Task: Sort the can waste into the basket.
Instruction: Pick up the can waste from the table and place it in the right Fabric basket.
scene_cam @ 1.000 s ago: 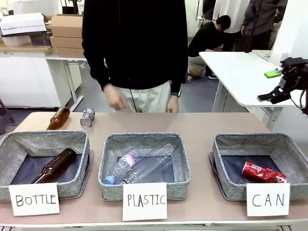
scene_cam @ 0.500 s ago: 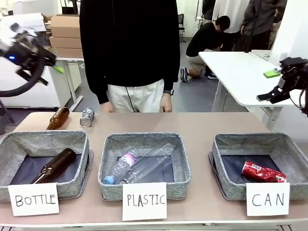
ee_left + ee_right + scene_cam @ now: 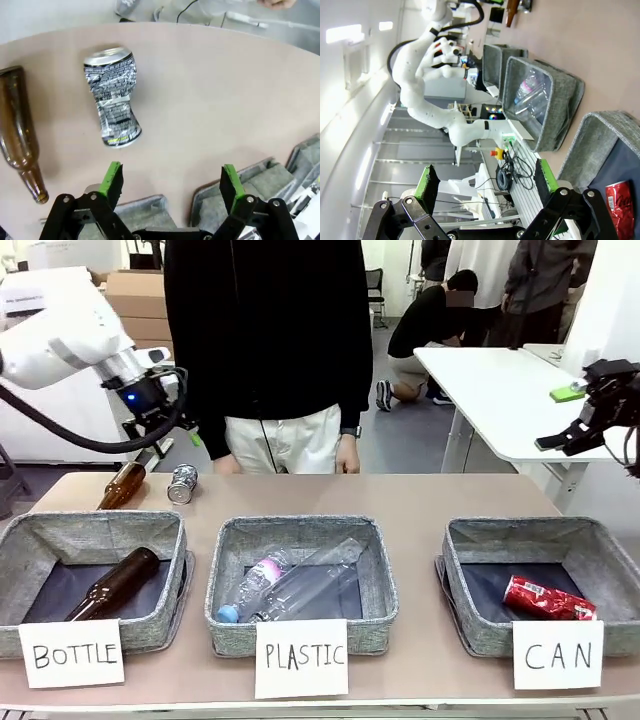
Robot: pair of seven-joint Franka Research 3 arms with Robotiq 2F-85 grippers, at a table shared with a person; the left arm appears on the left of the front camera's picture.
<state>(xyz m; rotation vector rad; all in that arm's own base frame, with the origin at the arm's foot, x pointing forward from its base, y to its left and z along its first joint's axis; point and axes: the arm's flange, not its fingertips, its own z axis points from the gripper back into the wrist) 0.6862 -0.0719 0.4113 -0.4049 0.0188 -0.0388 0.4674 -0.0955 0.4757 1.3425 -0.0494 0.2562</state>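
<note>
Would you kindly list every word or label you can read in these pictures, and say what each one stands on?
"BOTTLE": handwritten on the left card, before the left basket.
"PLASTIC": on the middle card, before the middle basket.
"CAN": on the right card, before the right basket.
White lettering on the red can: too blurred to read.
Fine print on the silver can: too small to read.

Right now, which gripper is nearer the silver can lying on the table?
Left. The left gripper hovers open just above the silver can at the table's far-left side; the right gripper hangs open, raised off the table's right edge, beyond the CAN basket.
</note>
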